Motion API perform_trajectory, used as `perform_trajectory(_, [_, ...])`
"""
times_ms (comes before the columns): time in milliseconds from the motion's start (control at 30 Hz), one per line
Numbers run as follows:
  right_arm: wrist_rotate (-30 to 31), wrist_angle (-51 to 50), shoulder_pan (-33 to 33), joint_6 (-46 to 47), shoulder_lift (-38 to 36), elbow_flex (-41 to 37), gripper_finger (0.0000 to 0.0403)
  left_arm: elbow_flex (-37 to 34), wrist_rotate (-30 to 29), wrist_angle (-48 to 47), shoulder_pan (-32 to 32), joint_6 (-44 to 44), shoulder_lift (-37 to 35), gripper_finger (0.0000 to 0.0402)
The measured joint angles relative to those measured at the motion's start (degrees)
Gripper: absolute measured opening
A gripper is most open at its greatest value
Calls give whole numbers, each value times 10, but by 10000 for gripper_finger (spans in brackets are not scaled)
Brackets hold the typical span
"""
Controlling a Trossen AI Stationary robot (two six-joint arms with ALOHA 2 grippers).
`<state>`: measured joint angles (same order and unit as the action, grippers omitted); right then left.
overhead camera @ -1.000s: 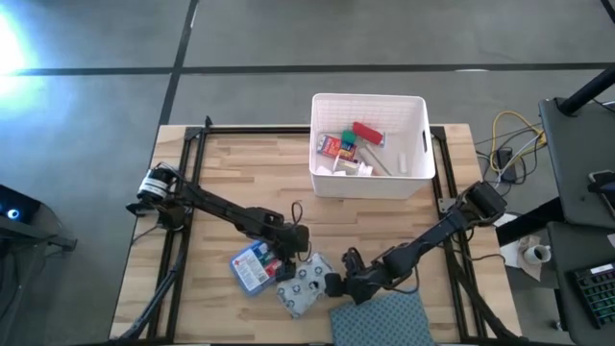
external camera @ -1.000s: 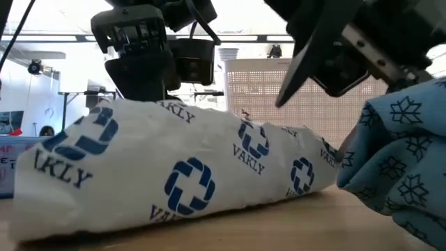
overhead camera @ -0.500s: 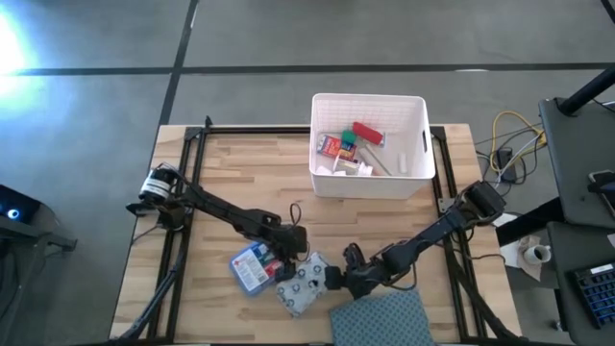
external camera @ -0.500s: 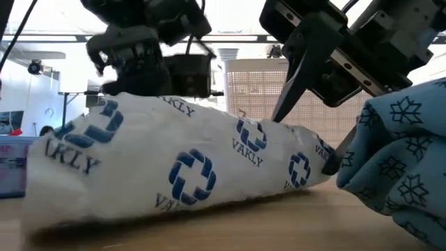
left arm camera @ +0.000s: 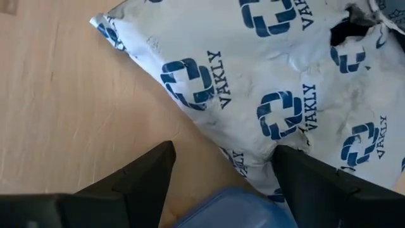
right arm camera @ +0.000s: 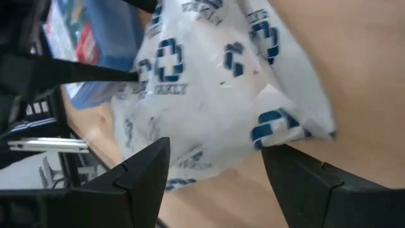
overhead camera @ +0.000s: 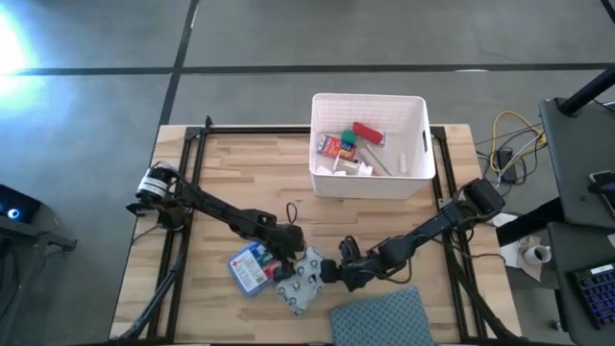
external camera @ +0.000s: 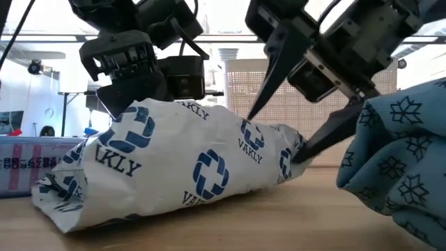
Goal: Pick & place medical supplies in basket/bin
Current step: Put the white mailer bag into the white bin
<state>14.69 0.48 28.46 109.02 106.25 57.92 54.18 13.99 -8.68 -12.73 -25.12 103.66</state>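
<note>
Basket (overhead camera: 420, 173) of white ribbed plastic sits at the far middle of the wooden counter (overhead camera: 240, 173), well apart from both arms; inside it lie a red pack (overhead camera: 368, 133), an orange pack (overhead camera: 332, 146) and a few small white items. A blue-grey dotted cloth (overhead camera: 380, 322) lies at the counter's near edge, just beside the right arm's reach; in the low view it bulks up at the right (external camera: 397, 160).

Next in size, the white patterned pouch (overhead camera: 306, 284) with blue crosses lies crumpled on the counter between the two arms (external camera: 181, 164). The blue-and-red flat packet (overhead camera: 252, 266) rests flat beside it on the left, touching or nearly touching it.

The left claw (overhead camera: 288, 258) hangs over the pouch's left end, its fingers (left arm camera: 136, 180) spread open with the pouch and packet edge between them, gripping nothing. The right claw (overhead camera: 336, 274) is at the pouch's right end, fingers (right arm camera: 142, 171) also wide apart, straddling that end without closing on it.
</note>
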Motion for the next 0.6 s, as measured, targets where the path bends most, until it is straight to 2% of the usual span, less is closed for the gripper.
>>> perform_trajectory(367, [13, -50, 62, 82, -16, 6, 240, -2, -6, 2, 0, -5, 1, 257])
perform_trajectory(600, [35, -57, 56, 100, 7, 1, 240, -6, -8, 6, 0, -5, 2, 257])
